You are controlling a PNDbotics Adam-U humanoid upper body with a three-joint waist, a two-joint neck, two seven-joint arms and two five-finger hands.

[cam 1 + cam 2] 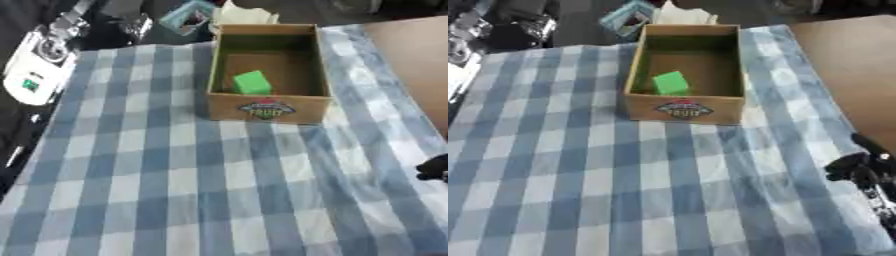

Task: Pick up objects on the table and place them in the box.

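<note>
An open cardboard box point(267, 107) with a printed label on its front wall stands at the far middle of the table. A green cube point(251, 82) lies inside it near the front wall. My right hand point(859, 167) shows at the right edge, well to the right of and nearer than the box, dark and only partly in view; nothing shows in it. My left hand shows at the far left, off the cloth's edge. No loose objects lie on the cloth.
A blue and white checked cloth point(175, 175) covers the table. Bare brown tabletop point(850, 65) shows at the far right. Part of my left arm, white, shows off the far left edge, and a small teal item point(186, 17) lies behind the box.
</note>
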